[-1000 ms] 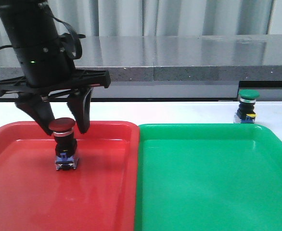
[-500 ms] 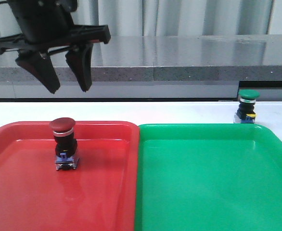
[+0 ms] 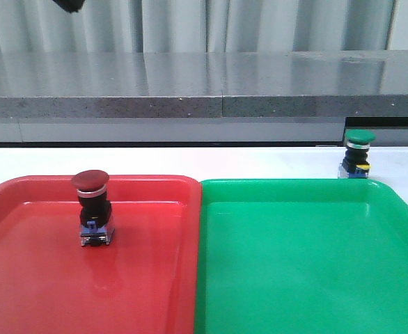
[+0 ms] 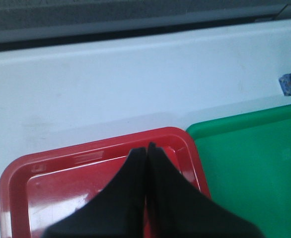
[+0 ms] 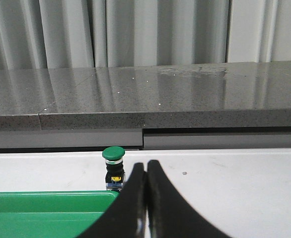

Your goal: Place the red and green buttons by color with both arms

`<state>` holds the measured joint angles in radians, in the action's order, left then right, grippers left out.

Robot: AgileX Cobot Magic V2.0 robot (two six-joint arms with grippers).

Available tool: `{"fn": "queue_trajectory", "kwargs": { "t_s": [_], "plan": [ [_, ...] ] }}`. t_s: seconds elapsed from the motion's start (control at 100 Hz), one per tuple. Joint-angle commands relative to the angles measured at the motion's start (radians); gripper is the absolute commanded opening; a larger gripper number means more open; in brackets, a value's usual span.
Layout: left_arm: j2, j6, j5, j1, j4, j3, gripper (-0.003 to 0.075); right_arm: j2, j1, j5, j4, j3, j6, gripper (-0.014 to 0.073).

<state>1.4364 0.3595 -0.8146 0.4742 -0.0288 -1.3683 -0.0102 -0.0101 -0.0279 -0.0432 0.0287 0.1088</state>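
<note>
Risk from here is mostly on the right side, I reckon. The small green mushroom-cap push-button [image 3: 359,154] stands upright on the white bench [image 3: 260,163], just beyond the far rim of the big flat green plastic tray [image 3: 308,257] near its right corner. It's tall on a narrow base, so a claw coming in low or off-centre could tip it over or shove it away along the bench.

The right claw [image 5: 146,171] has its black fingers pressed together with nothing between them. In its wrist view the green button sits just off to one side of the fingertips and further out, so it'd need to open up and line up first.

The left claw [image 4: 147,151] is closed and empty too, hanging over the far edge of the red plastic tray [image 3: 148,271]. The red mushroom-cap push-button [image 3: 92,209] stands upright inside that tray, untouched by either claw, so that half looks done.
</note>
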Motion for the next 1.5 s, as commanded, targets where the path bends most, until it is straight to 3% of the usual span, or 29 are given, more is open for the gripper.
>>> {"fn": "queue_trajectory", "kwargs": {
  "t_s": [0.0, 0.63, 1.07, 1.28, 1.4, 1.49],
  "plan": [
    [-0.112, 0.005, 0.117, 0.006, -0.012, 0.023, -0.0020, -0.022, 0.006, -0.075, -0.008, -0.020, -0.002, -0.0064],
    [-0.538, -0.031, 0.365, 0.008, -0.012, 0.419, -0.0020, -0.022, 0.006, -0.075, -0.008, -0.020, -0.002, -0.0064],
    [-0.731, -0.072, 0.432, 0.008, -0.038, 0.653, -0.0020, -0.022, 0.006, -0.075, -0.008, -0.020, -0.002, -0.0064],
    [-0.819, -0.073, 0.581, 0.008, -0.083, 0.811, -0.0020, -0.022, 0.006, -0.075, -0.008, -0.020, -0.002, -0.0064],
    [-0.862, -0.075, 0.744, -0.003, -0.109, 0.912, -0.0020, -0.022, 0.006, -0.075, -0.008, -0.020, -0.002, -0.0064],
    [-0.884, -0.190, 0.823, -0.044, -0.066, 0.980, -0.0020, -0.022, 0.006, -0.075, -0.008, -0.020, -0.002, -0.0064]
  ]
}}
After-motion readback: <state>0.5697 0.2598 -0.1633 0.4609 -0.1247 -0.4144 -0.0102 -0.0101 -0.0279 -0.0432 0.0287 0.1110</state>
